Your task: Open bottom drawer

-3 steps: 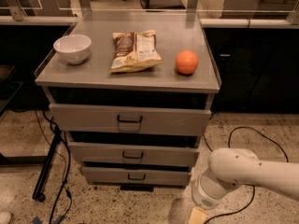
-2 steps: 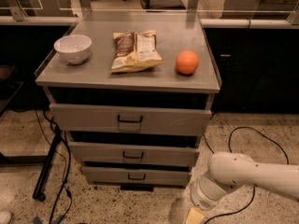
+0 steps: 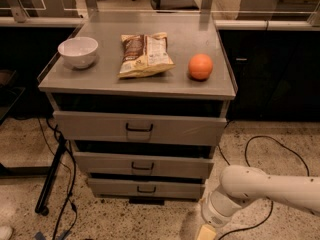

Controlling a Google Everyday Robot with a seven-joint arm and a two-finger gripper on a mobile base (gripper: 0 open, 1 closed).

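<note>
The bottom drawer (image 3: 146, 188) is the lowest and shortest grey front of the cabinet, with a small dark wire handle (image 3: 146, 189) at its centre. It sits pushed in under the middle drawer (image 3: 142, 165). My white arm (image 3: 270, 186) comes in from the lower right. My gripper (image 3: 206, 231) hangs low near the floor at the bottom edge of the view, just right of and below the bottom drawer's right end, apart from the handle. Only the tips of the gripper's fingers are cut off by the view's edge.
The cabinet top (image 3: 100, 79) holds a white bowl (image 3: 78, 51), a chip bag (image 3: 145, 55) and an orange (image 3: 200, 66). The top drawer (image 3: 139, 128) is the widest. Black cables (image 3: 260, 149) lie on the speckled floor at the right, and a black stand leg (image 3: 50, 181) stands at the left.
My arm's wrist has sunk slightly lower and shifted a little left toward the cabinet. The drawers and the things on top have not moved.
</note>
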